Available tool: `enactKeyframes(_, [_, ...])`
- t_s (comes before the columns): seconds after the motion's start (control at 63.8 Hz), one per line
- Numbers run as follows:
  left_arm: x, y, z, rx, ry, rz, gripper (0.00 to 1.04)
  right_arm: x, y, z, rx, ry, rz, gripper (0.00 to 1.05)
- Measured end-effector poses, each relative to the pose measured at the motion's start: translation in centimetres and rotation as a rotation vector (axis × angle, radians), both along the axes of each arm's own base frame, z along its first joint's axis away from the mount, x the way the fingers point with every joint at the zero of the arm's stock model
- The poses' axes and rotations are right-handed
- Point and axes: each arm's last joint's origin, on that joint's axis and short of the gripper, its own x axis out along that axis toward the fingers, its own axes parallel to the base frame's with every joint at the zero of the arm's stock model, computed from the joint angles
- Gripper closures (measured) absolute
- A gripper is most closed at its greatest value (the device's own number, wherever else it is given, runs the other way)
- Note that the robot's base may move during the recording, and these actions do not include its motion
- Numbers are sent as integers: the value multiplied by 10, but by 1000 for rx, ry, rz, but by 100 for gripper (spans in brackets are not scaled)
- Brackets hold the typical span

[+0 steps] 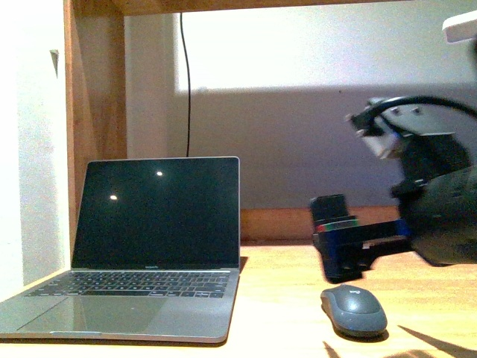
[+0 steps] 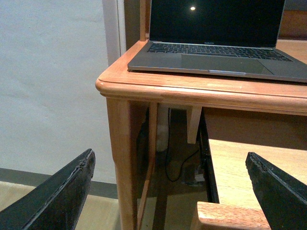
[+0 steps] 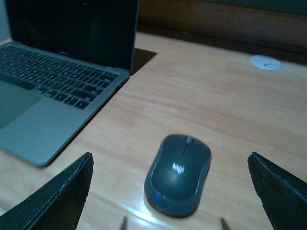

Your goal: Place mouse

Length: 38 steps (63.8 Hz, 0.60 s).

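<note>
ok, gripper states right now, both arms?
Left gripper: open, holding nothing.
Right gripper: open, holding nothing; the mouse lies on the desk.

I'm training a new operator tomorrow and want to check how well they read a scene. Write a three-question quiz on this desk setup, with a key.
1. True or false: the right pincer is clamped on the mouse.
2. In the front view, where does the mouse lie relative to the laptop? A) on its keyboard B) to its right, on the desk C) to its left
3. Fill in: the laptop's lid stands ____.
Key: 1 false, the pincer is open and the mouse lies free; 2 B; 3 open.
</note>
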Motion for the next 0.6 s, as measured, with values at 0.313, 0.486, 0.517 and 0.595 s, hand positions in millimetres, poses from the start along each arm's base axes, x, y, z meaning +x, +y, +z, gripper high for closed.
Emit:
enactKeyframes(0.313, [0,0,0,0,0,0,8,-78,-80,-45,1,99,308,7])
enactKeyframes(0.486, [0,0,0,0,0,0,8,-105,-110,-78,18,184,410,7])
enactKeyframes(0.517, [0,0,0,0,0,0,8,-108,-113,-84,16,205,424,7])
enactKeyframes(0.595, [0,0,0,0,0,0,8,-116,-116,-99,4,254,453,7])
